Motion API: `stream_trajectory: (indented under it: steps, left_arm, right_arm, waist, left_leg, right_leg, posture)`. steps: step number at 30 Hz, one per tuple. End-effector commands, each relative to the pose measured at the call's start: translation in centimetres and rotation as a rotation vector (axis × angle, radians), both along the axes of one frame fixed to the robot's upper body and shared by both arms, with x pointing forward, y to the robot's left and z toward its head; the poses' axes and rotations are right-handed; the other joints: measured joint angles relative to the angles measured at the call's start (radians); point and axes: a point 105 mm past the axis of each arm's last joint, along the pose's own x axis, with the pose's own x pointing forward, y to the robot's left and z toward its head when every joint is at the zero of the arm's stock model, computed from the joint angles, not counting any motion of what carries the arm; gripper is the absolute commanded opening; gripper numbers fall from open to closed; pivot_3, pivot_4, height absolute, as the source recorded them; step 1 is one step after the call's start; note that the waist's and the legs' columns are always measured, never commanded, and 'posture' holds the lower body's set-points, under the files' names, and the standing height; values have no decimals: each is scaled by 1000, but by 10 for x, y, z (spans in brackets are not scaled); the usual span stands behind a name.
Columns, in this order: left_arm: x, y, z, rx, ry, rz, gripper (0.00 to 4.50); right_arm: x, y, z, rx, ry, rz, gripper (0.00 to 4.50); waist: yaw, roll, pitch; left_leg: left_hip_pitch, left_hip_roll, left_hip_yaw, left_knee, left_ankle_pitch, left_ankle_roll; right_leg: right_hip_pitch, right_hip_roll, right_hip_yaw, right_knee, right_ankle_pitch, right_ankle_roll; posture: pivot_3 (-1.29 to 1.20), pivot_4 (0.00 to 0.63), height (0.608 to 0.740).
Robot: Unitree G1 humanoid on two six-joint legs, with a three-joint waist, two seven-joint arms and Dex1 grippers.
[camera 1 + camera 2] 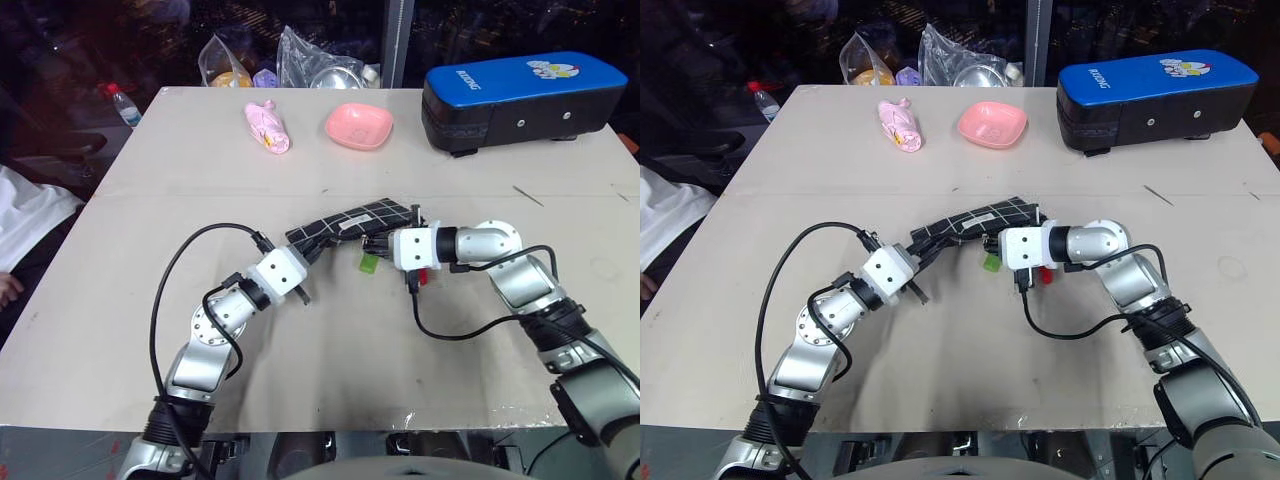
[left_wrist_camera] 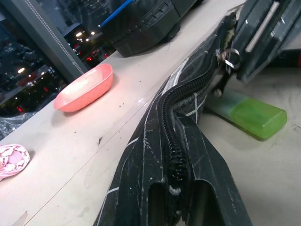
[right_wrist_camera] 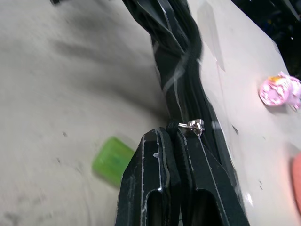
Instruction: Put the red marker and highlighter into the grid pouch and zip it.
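A pale beige table (image 1: 120, 300) fills most of the scene, its surface scuffed and lit from above. Behind the table's far edge the room is dark, crossed by a grey upright post (image 1: 396, 40). Beyond the table's left side lies white cloth (image 1: 25, 215) over something dark.

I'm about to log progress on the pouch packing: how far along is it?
Nothing looks finished. The highlighter lies on the table beside the grid pouch, outside it; a bit of red under the right arm may be the red marker. In hand: the left gripper is shut on one end of the pouch, the right gripper on the other end by the zipper pull. Left: both pens in, then zipping.
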Motion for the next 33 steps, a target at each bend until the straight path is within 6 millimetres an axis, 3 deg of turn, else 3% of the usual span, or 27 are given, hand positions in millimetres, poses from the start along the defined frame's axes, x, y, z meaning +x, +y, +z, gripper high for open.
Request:
stream_trajectory:
  steps: [1, 13, 19, 20, 22, 26, 32, 33]
  left_arm:
    - [-2, -9, 15, -14, -67, -28, 0]
    - [-5, -20, 8, 0, -46, -76, 0]
    - [4, -9, 13, -15, -65, -28, 0]
    - [5, -8, 13, -18, -66, -23, 0]
    - [5, -8, 13, -21, -66, -21, 0]
    - [4, -6, 13, -39, -67, -7, 0]
    - [3, -5, 22, -78, -76, 4, 0]
    - [4, -5, 23, -84, -79, 5, 0]
  right_arm:
    - [-10, 14, 13, 18, -54, 66, 54]
    - [-10, 35, 25, 61, -79, 100, 54]
    - [-11, 30, 20, 52, -34, 62, 54]
    - [-10, 27, 19, 46, -21, 45, 620]
    - [-10, 23, 19, 42, -9, 28, 1309]
    - [-18, -13, 29, 226, 175, -96, 3097]
    - [-18, -40, 48, 469, 396, -278, 3097]
    - [-14, -42, 53, 530, 428, -327, 2858]
  waist:
    - [0, 0, 0]
    - [0, 0, 0]
    - [0, 0, 0]
    - [1, 0, 0]
    - [1, 0, 0]
    - [10, 0, 0]
    - [-1, 0, 0]
    - [-1, 0, 0]
  left_leg:
    - [0, 0, 0, 0, 0, 0]
    - [0, 0, 0, 0, 0, 0]
    - [0, 0, 0, 0, 0, 0]
    - [0, 0, 0, 0, 0, 0]
    - [0, 0, 0, 0, 0, 0]
    - [0, 0, -1, 0, 0, 0]
    - [1, 0, -1, 0, 0, 0]
    - [1, 0, -2, 0, 0, 0]
  right_leg:
    - [0, 0, 0, 0, 0, 0]
    - [0, 0, 0, 0, 0, 0]
    - [0, 0, 0, 0, 0, 0]
    - [0, 0, 0, 0, 0, 0]
    - [0, 0, 0, 0, 0, 0]
    - [0, 0, -1, 0, 0, 0]
    - [1, 0, 0, 1, 1, -1]
    - [1, 1, -1, 1, 1, -1]
  posture:
    - [0, 150, 740]
    - [0, 150, 740]
    - [0, 150, 740]
    - [0, 150, 740]
    - [0, 150, 740]
    - [0, 150, 740]
    - [0, 150, 740]
    - [0, 150, 740]
